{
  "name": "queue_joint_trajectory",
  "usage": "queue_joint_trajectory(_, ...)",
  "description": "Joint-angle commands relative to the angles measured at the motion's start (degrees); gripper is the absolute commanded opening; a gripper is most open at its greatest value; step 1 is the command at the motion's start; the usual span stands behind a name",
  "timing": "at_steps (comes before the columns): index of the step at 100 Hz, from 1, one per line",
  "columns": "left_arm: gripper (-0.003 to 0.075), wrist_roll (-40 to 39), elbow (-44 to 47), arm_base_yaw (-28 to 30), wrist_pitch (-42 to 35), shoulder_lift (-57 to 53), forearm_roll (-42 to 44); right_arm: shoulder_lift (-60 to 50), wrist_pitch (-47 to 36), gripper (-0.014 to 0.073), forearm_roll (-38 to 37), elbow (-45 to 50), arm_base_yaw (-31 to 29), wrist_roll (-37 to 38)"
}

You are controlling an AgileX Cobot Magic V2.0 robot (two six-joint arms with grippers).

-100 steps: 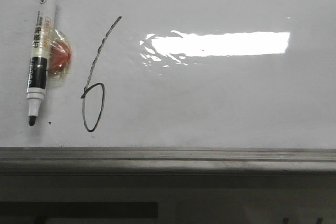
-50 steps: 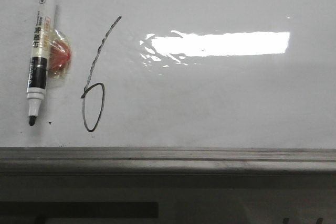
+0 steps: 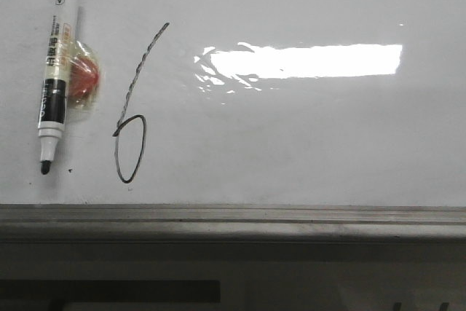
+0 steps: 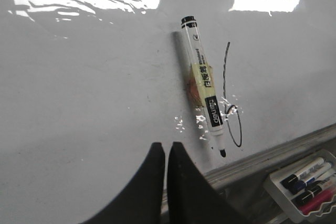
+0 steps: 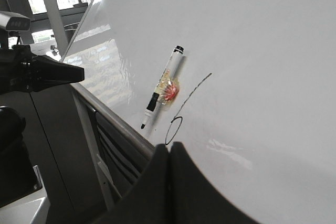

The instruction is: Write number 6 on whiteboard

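Observation:
The number 6 (image 3: 131, 118) is drawn in thin black line on the whiteboard (image 3: 306, 136), at its lower left. It also shows in the left wrist view (image 4: 231, 114) and the right wrist view (image 5: 181, 111). A white and black marker (image 3: 54, 71) sticks to the board left of the 6, tip down, over a red and yellow blob (image 3: 81, 78). My left gripper (image 4: 167, 148) is shut and empty. My right gripper (image 5: 169, 148) is shut and empty, just below the 6's loop in its view. Neither gripper shows in the front view.
A grey metal ledge (image 3: 233, 216) runs along the board's lower edge. A white tray (image 4: 310, 184) with several markers sits below the ledge. The other arm's dark body (image 5: 37, 72) shows left of the board in the right wrist view.

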Motion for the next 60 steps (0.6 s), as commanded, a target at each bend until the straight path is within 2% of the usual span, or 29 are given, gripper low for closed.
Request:
queue_joint_trajectory(1,-0.0019,5.01,-1.5,0.56,-3.3,-0.76,-2.69,0.48,-4.18,-0.0064,-0.32,-1.57,0.02,-0.45)
queue_joint_trajectory(19,-0.0019,21.07,-1.5,5.37,-3.53,-0.76,-10.23,0.48,-4.18,-0.0064,-0.32,-1.57,0.02,-0.45)
queue_joint_trajectory(32,-0.0019,28.91,-1.47,12.91,-3.67,-0.76,-15.54,0.48,-4.18,-0.0064,-0.32,-1.57,0.02,-0.45)
queue_joint_trajectory(43,-0.0019,32.23,-0.27,21.08,-5.8,-0.76,-19.93,0.48,-4.18,-0.0064,-0.32,-1.57,0.02,-0.45)
queue_joint_trajectory(60,-0.0019,34.68,4.19,30.99,-15.24,-0.86,-25.11,0.48,-4.18,-0.0064,-0.32,-1.57,0.02,-0.45)
